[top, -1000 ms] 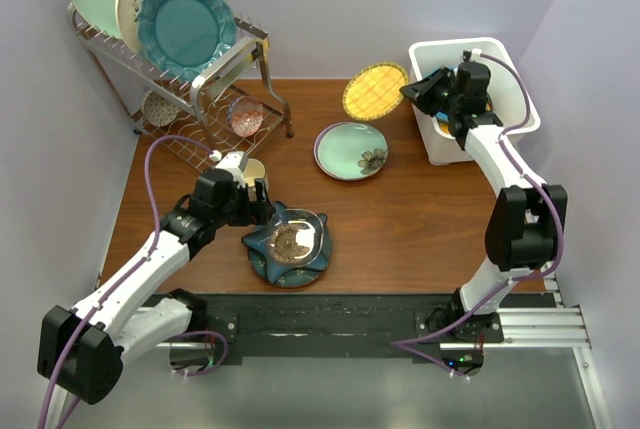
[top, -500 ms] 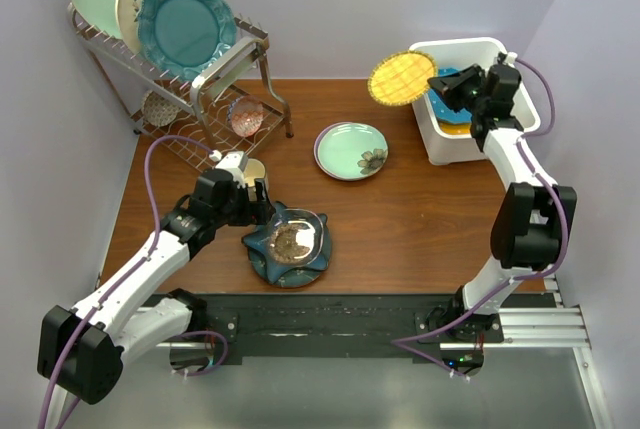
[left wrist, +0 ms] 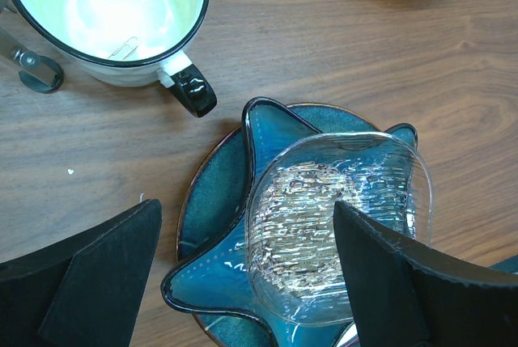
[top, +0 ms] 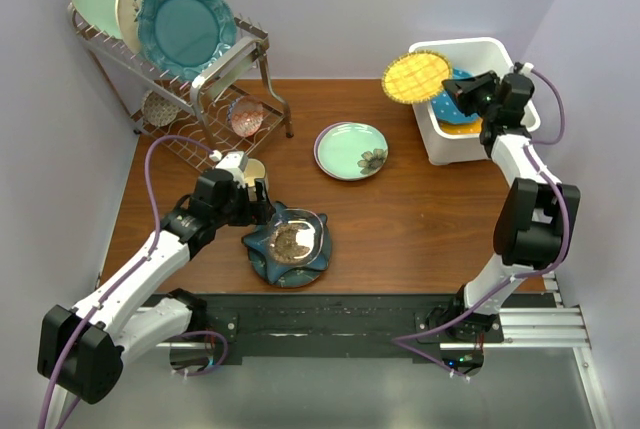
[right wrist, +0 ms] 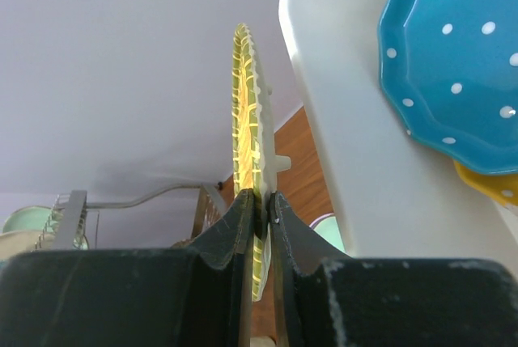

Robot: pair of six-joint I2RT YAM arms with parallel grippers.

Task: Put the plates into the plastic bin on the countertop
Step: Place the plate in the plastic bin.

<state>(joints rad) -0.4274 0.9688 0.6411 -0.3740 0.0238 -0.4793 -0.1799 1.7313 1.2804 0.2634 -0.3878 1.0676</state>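
My right gripper (top: 452,95) is shut on the rim of the yellow lattice plate (top: 415,76), holding it in the air over the left rim of the white plastic bin (top: 478,49). In the right wrist view the plate (right wrist: 247,96) stands edge-on between my fingers (right wrist: 243,226). A blue dotted plate (right wrist: 457,56) lies in the bin over an orange one (right wrist: 486,185). A pale green plate (top: 351,150) lies on the countertop (top: 420,219). My left gripper (left wrist: 243,282) is open above a dark teal star-shaped plate (left wrist: 218,226) that carries a clear glass dish (left wrist: 332,217).
A wire rack (top: 190,99) at the back left holds upright mint, cream and teal plates. A cream cup with a black handle (left wrist: 113,15) stands beside the teal plate. Walls close in the table at the back and sides.
My right gripper has carried the yellow lattice plate right, up to the bin's left rim. The left arm has not moved.
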